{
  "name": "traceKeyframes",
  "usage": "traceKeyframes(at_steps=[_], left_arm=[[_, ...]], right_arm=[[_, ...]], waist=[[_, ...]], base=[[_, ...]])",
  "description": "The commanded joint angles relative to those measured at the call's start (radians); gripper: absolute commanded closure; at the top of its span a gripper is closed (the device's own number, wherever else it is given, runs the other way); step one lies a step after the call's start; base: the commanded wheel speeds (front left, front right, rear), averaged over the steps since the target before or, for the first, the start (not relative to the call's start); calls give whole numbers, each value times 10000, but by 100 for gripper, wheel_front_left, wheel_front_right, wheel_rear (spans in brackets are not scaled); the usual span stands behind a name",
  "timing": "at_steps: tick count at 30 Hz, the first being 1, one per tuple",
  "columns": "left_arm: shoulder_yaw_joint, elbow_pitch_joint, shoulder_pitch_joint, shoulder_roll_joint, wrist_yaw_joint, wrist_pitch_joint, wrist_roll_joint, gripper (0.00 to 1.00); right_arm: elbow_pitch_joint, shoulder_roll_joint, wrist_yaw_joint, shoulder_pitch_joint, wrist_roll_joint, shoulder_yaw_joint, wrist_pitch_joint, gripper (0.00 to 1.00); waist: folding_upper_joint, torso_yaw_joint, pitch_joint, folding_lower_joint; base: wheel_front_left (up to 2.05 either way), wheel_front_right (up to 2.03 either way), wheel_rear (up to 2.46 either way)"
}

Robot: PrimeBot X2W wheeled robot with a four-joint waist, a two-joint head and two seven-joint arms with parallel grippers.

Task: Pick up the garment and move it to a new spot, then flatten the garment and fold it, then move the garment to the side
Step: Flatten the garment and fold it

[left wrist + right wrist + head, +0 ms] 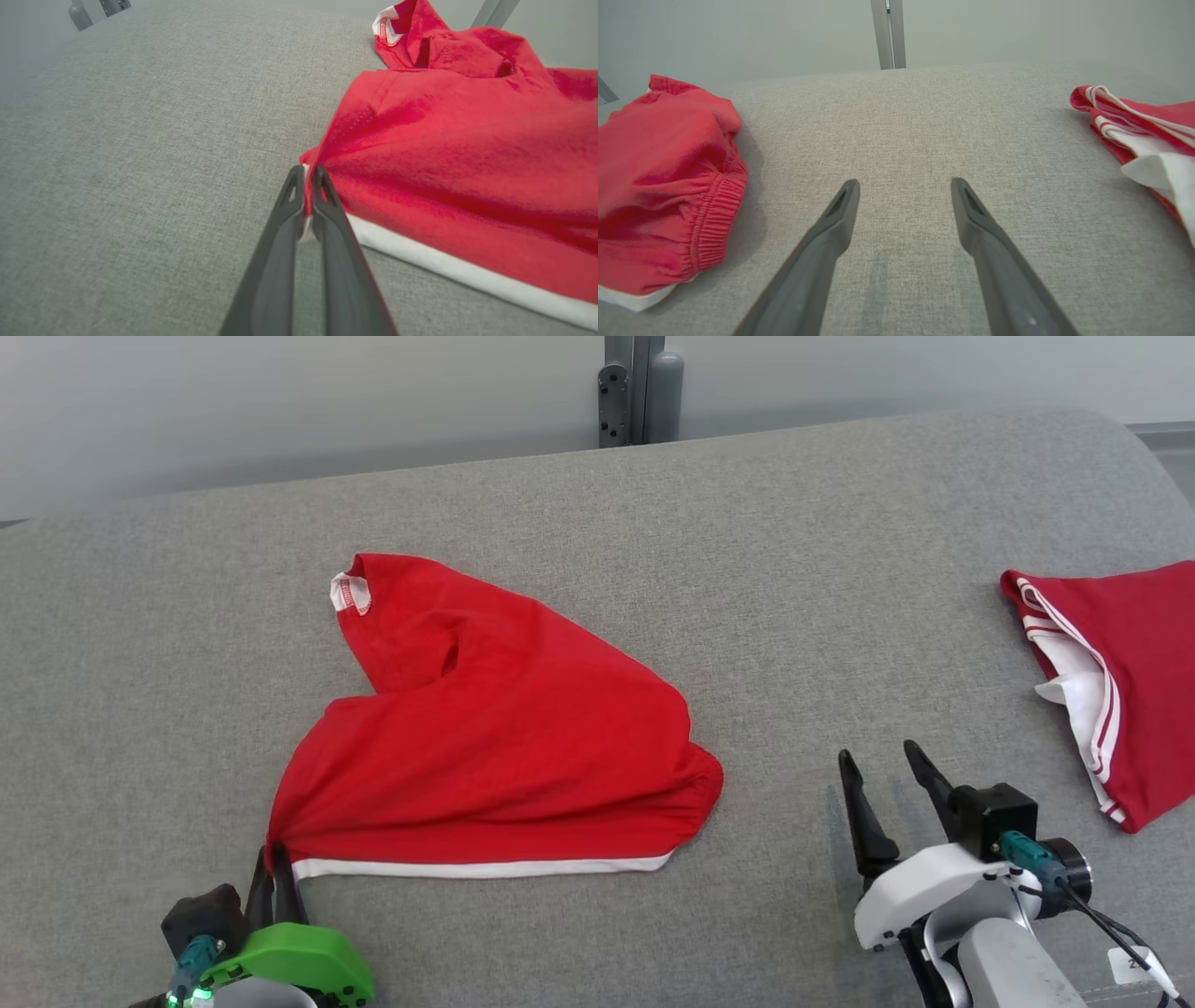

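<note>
At the lower left of the head view, your left gripper [277,861] has its two dark fingers pressed together on the near left corner of the red garment [495,747]. They grip just where the white band [476,869] along its near edge begins. The left wrist view shows red cloth pinched between the tips. From that clamped corner the garment spreads across the middle of the grey padded surface [747,569], toward about two o'clock. Its long axis follows the white band toward three o'clock and ends in a gathered, elastic-looking edge. A narrower lobe reaches toward twelve o'clock and carries a small white label [350,594]. The cloth lies rumpled, not flat. Further right, your right gripper [878,758] sits low over bare surface with its fingers spread wide apart and nothing between them. The garment's gathered end lies at about nine o'clock from those fingertips, near but not touching. At the far right edge a second red garment [1130,681], trimmed with white stripes, rests well apart from both grippers. The left arm already has the garment, and the right arm is nearer its free end. The left gripper will likely soon let go of that held corner, with the rest of the cloth trailing toward three o'clock.
</note>
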Motion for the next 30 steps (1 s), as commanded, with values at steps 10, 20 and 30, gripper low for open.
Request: traceKeyframes(at_steps=[10, 20, 30], left_arm=[[791, 144, -470, 53, -156, 8, 322, 43], [162, -329, -77, 52, -24, 8, 70, 0], [-196, -617, -221, 50, -157, 8, 169, 0]], right_arm=[[249, -21, -15, -198, 713, 2256, -29, 0], [-2, -789, -15, -221, 2703, 4637, -29, 0], [126, -1255, -10, -810, 4000, 5517, -29, 0]], waist=[[-1, 211, 167, 0], [-1, 438, 181, 0], [-1, 821, 375, 0]], base=[[0, 0, 0], [0, 0, 0], [0, 0, 0]])
